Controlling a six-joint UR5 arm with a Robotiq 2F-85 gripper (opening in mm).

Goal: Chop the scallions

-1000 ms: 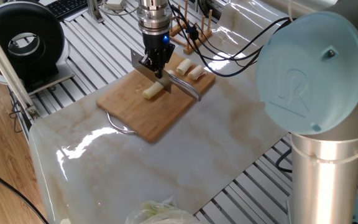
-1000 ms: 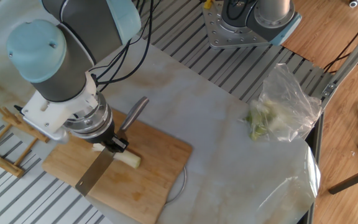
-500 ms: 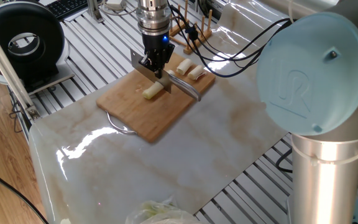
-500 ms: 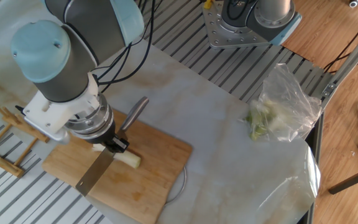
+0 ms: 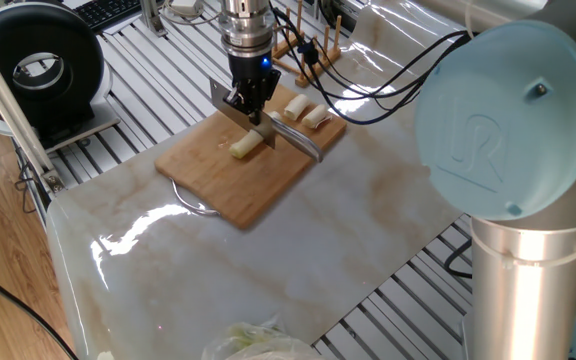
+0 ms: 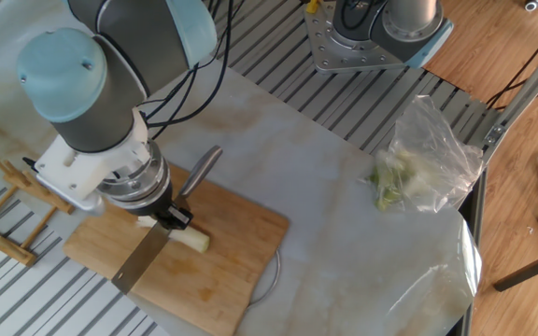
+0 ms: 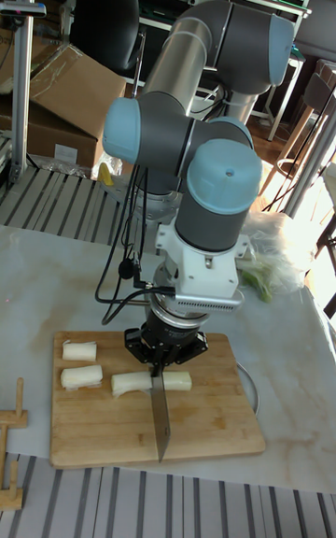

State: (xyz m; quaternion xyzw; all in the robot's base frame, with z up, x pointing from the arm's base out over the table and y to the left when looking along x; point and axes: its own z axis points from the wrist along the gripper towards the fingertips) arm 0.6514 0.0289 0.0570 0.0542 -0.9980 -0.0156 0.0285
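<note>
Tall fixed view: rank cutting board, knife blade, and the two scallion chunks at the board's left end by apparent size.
1. cutting board
2. knife blade
3. upper left chunk and lower left chunk: they look about alike, no ranking between them.

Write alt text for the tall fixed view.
A robot arm's gripper holds a knife blade-down through a scallion stalk on a wooden board. Two cut chunks lie at the board's left; a plastic bag sits behind.
</note>
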